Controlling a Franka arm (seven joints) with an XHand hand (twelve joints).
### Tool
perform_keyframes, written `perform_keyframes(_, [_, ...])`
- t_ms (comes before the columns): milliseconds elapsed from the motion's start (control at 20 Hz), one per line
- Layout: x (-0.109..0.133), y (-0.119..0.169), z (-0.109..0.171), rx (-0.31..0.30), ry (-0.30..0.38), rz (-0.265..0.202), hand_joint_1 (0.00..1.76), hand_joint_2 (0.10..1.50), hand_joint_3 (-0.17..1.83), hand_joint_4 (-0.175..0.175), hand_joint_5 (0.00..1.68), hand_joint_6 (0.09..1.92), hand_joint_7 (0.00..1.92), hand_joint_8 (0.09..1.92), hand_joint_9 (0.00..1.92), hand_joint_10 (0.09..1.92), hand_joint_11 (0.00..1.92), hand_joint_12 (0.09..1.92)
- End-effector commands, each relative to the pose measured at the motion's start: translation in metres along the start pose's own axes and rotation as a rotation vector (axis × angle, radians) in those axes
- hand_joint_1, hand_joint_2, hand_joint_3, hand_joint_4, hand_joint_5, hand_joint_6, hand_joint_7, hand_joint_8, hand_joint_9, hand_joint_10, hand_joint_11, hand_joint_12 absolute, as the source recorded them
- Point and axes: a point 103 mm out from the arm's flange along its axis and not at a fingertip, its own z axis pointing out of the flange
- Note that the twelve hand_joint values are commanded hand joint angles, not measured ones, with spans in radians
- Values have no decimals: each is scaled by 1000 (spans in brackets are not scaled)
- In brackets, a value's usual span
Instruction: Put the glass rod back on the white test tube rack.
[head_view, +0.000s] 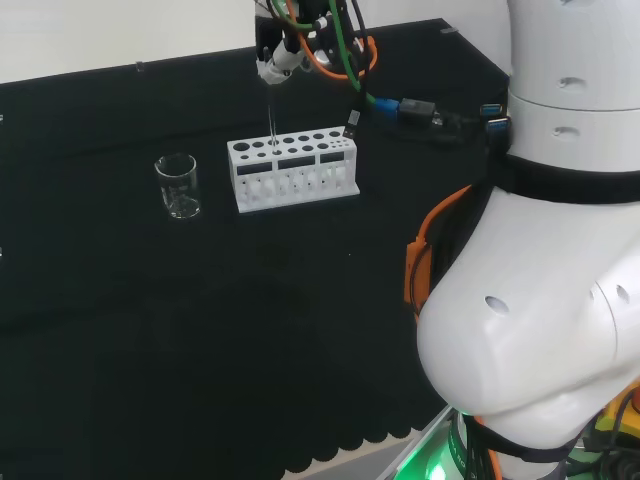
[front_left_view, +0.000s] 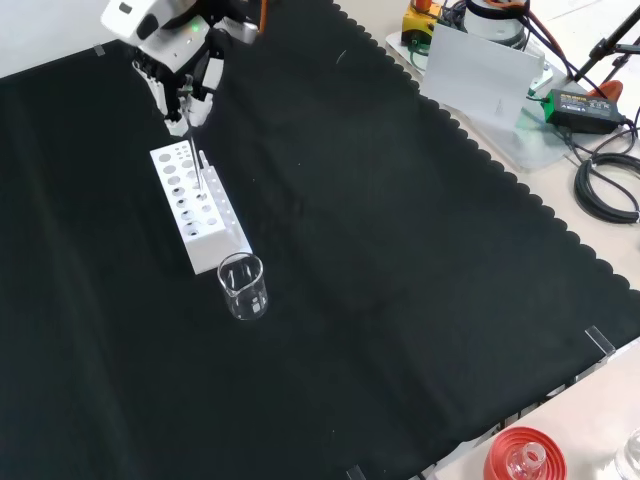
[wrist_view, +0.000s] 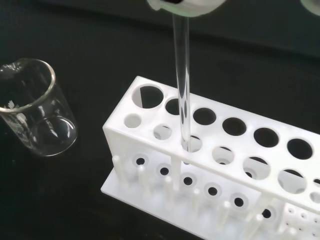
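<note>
You have one glass rod (wrist_view: 181, 75) in your gripper, and one white test tube rack (head_view: 293, 172) and one clear glass beaker (head_view: 178, 186) on the table (head_view: 150, 330). At the front view's bottom edge you also have one red ribbed stand (front_left_view: 525, 455).

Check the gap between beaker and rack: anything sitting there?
Nothing. In the head view only bare black cloth separates the beaker from the white test tube rack. The front view shows the beaker just off the rack's near end.

Black-cloth bench (front_left_view: 400, 250): rack (front_left_view: 200, 215), beaker (front_left_view: 243, 287).
</note>
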Motion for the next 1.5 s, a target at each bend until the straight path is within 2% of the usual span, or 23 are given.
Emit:
perform_keyframes(50, [6, 19, 15, 10, 6, -29, 1228, 1044, -175, -175, 1385, 328, 1740, 377, 1838, 373, 1657, 750])
perform_keyframes(200, [3, 20, 18, -6, 22, -45, 1228, 1044, -175, -175, 1385, 329, 1740, 377, 1837, 373, 1657, 750])
perform_keyframes(400, [3, 23, 22, 6, 21, -49, 1228, 1044, -175, -175, 1384, 330, 1739, 376, 1836, 372, 1657, 750])
perform_keyframes(750, [-4, 23, 26, -6, 34, -38, 1228, 1045, -175, -175, 1383, 332, 1737, 376, 1836, 372, 1658, 749])
perform_keyframes(900, [-5, 23, 30, 0, 14, -37, 1228, 1045, -175, -175, 1382, 333, 1737, 376, 1837, 373, 1659, 749])
perform_keyframes(1100, [-12, 23, 32, 4, 33, -29, 1227, 1046, -175, -175, 1380, 335, 1736, 375, 1837, 372, 1659, 749])
perform_keyframes(1350, [-15, 22, 29, 0, 44, -18, 1223, 1056, -175, -175, 1339, 413, 1735, 383, 1839, 371, 1670, 738])
perform_keyframes(1500, [-17, 22, 27, -1, 68, -11, 1215, 1075, -175, -175, 1270, 536, 1738, 395, 1846, 368, 1687, 724])
